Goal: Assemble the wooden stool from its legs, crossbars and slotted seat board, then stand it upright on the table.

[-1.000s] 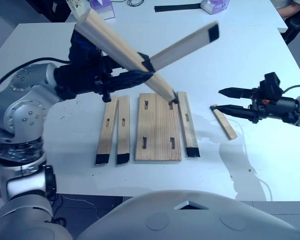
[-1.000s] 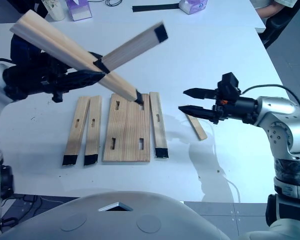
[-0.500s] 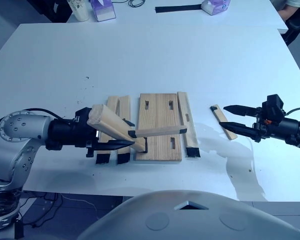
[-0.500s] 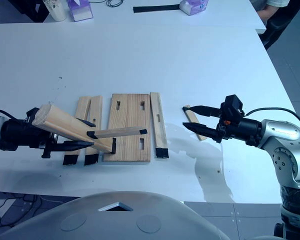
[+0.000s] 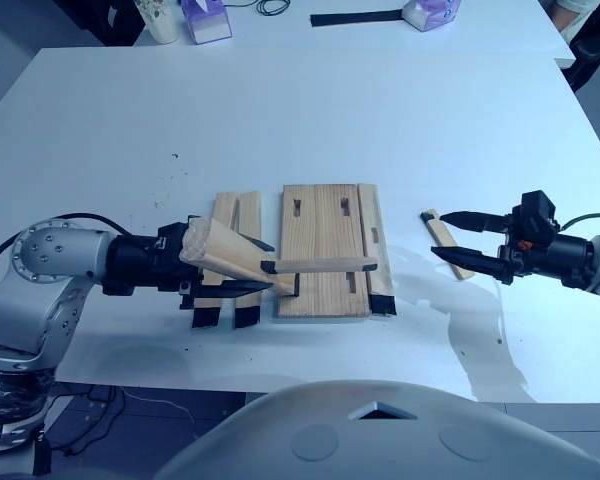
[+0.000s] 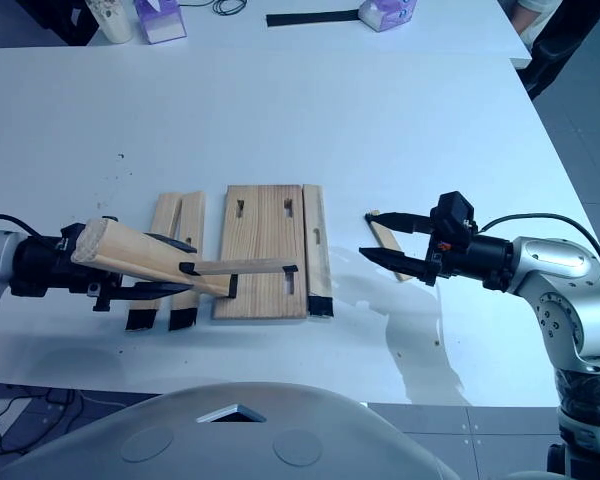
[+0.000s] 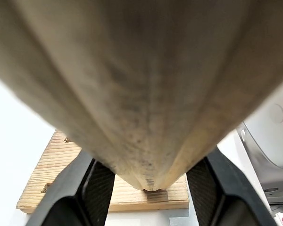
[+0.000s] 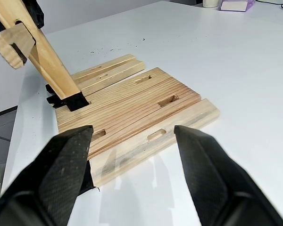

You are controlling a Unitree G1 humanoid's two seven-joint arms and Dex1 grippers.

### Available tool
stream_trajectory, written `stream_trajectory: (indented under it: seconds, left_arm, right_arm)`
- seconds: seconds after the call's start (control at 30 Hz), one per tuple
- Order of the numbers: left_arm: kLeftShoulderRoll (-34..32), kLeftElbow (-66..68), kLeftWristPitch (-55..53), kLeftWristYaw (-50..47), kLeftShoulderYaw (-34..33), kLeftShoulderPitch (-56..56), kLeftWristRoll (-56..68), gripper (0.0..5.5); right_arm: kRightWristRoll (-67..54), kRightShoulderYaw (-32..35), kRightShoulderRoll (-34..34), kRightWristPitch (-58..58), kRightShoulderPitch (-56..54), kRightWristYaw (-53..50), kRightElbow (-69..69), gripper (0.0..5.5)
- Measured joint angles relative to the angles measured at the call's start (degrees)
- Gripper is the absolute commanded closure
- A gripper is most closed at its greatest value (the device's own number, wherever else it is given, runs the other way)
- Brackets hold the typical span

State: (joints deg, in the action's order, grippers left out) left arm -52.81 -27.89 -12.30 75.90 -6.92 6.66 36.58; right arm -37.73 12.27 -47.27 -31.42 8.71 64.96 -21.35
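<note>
- Where the left gripper hangs low over the table, its fingers clamp a stool leg, whose joined crossbar reaches over the seat board's near edge.
- The seat board lies flat, one leg touching its right edge and two legs at its left.
- The right gripper, fingers spread, sits at a short crossbar right of the board.

Leg-and-crossbar assembly: lowered from high above seat board to its near-left corner, carried by left end effector. Right end effector: slightly lower.
</note>
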Motion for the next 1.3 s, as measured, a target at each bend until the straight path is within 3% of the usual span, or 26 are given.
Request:
stream_trajectory:
  seconds: [0.53, 1.0, 1.17, 1.3]
  left_arm:
    - [-0.88, 2.88, -1.71, -2.80, 3.01, -2.09, -4.09, 3.44]
    - [-1.24, 6.00, 4.10, -4.97, 8.51, -4.19, -6.08, 3.44]
    - [-2.74, 10.03, -5.94, -6.49, 10.91, -4.94, -8.38, 2.39]
    - [-2.78, 10.30, -6.96, -5.78, 9.69, -6.68, -8.12, 2.36]
  right_arm:
    - [0.87, -1.06, -0.03, 1.84, 0.96, -0.26, 0.10, 2.33]
    - [1.42, -3.92, -0.11, 1.85, -1.05, 0.35, 0.22, 2.33]
    - [1.70, -4.03, -0.13, 1.84, -0.52, 0.27, -0.02, 2.33]
    - [1.69, -4.05, -0.10, 1.84, -0.33, -0.06, -0.47, 2.33]
